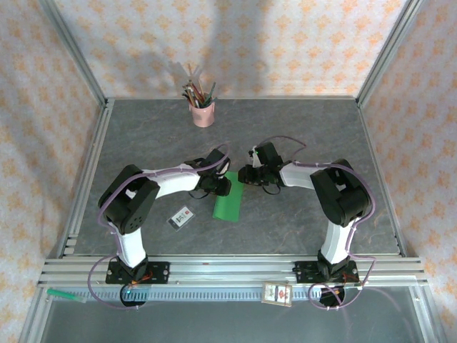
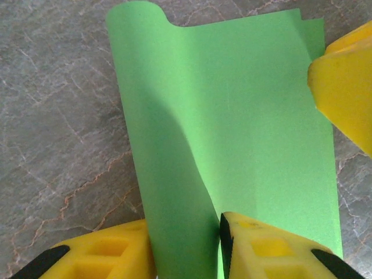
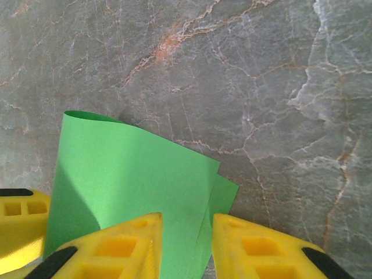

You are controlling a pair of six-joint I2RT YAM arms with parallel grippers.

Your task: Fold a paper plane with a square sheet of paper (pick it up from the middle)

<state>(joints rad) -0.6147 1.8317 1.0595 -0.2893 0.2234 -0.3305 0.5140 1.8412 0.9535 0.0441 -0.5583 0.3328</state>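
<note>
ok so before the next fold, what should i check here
1. Layers of the folded square sheet of paper aligned: not ok, the under layer peeks out at one corner.
2. Paper lying flat: not ok, one end curls up.
3. The left gripper straddles the paper: ok.
4. The right gripper straddles its edge: ok.
5. Either grip firm: right not ok, that gripper is part open; left, cannot tell.
6. The white card apart from the paper: ok.
</note>
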